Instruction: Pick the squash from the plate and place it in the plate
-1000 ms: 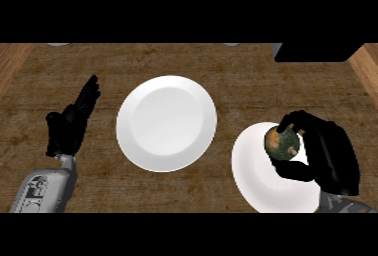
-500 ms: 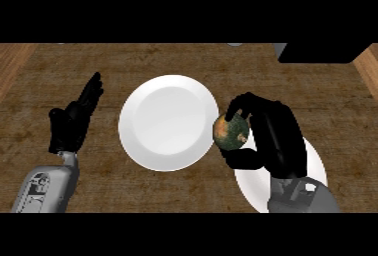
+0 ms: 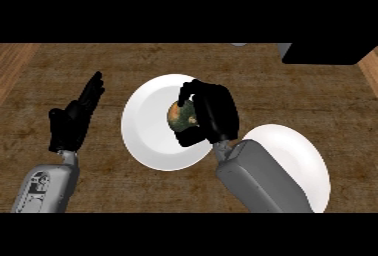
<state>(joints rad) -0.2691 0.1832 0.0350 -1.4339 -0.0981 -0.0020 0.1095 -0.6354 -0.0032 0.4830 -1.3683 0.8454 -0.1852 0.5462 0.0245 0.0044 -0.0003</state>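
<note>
The right hand [image 3: 210, 112] is curling its fingers and thumb around the squash [image 3: 181, 115], keeping it over the right part of the middle plate [image 3: 148, 135], probably so it can be set down there. Whether the squash is touching that plate I cannot tell. The plate on the right [image 3: 299, 150] is sitting partly under the forearm. The left hand [image 3: 74, 117] is resting with fingers straight at the left of the worktop [image 3: 295, 95].

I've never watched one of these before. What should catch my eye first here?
Probably the black right hand in the middle, curled round a green and orange squash over a white plate. A second white plate lies at the lower right, partly behind the grey forearm. At the left, the left hand rests open, fingers up.
</note>
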